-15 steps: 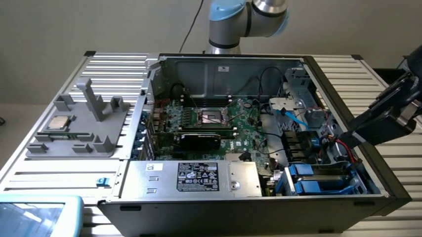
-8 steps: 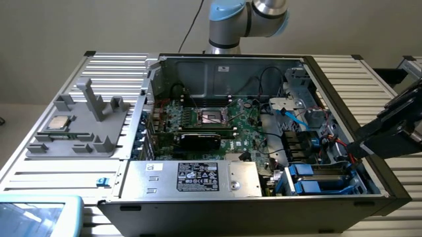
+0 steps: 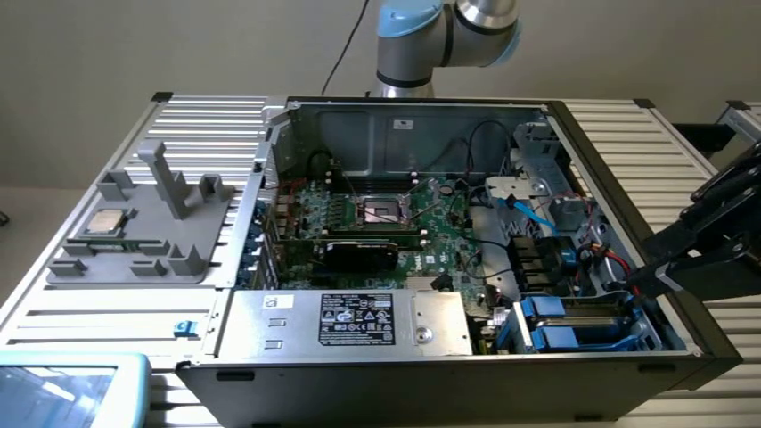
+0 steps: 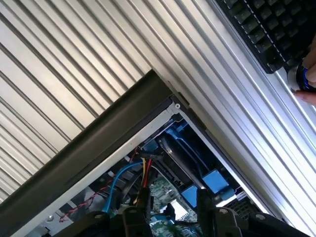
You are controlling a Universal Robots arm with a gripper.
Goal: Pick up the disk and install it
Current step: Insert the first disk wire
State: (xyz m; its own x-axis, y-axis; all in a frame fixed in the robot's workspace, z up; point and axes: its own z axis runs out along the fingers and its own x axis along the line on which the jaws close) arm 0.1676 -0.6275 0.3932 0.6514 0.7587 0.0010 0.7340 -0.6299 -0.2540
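Tool [image 4: 170, 217] agape — black label [image 3: 356, 319] illegible

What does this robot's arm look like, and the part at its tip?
The arm is made of rounded silver-grey metal tubes with pale blue caps at the joints. A thin black cable runs down behind it. The end effector is a blocky, matte black assembly with dark fingers.
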